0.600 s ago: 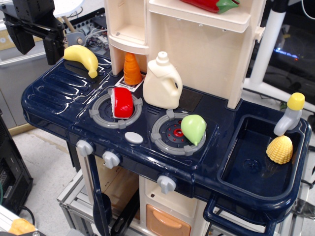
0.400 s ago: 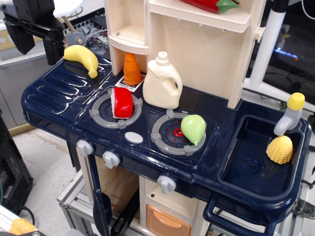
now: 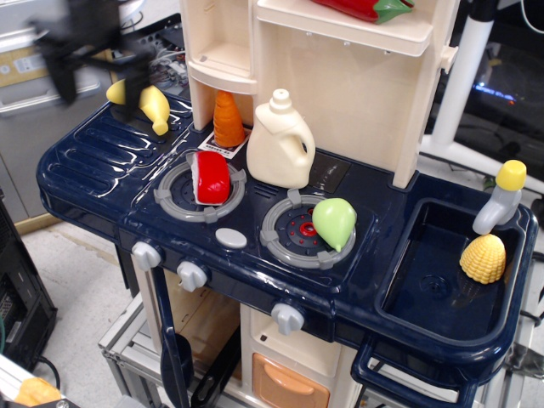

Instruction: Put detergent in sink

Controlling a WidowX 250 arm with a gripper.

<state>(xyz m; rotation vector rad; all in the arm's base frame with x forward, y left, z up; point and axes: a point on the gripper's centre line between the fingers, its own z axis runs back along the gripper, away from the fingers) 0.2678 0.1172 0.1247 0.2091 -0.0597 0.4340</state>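
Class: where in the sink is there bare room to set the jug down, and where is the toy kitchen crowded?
Free: the sink floor, left and front of the corn. Crowded: around the detergent, with carrot, red food and green pear close by.

Bright even light; glare on countertop [image 3: 255, 255]; motion-blurred gripper [image 3: 93, 51].

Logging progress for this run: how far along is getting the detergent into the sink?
Nothing looks done. The detergent stands upright at the counter's back, between the burners, untouched. The claw is a blur at far left near the banana, holding nothing visible. The sink holds only corn. Grasping, carrying and dropping remain.
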